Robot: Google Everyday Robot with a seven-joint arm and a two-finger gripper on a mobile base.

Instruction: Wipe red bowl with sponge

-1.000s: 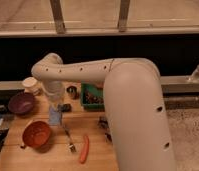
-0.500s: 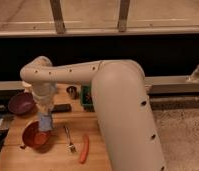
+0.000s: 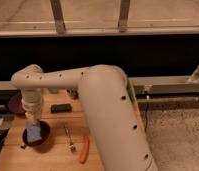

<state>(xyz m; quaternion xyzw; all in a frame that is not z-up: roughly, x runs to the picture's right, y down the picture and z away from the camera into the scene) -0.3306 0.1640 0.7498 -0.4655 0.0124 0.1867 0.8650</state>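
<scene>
At the far left of the wooden worktop [image 3: 50,156] sits a purple bowl [image 3: 15,104], partly hidden by the arm [image 3: 105,107]. Just in front of it and to the right is the red bowl [image 3: 46,132], near the worktop's left front. The sponge [image 3: 34,133] lies inside this bowl, and the gripper [image 3: 32,125] points straight down into it, fingers closed narrow on the sponge. Further right lie a black block [image 3: 60,107], a fork [image 3: 69,139] and a slim orange-red object [image 3: 84,149].
</scene>
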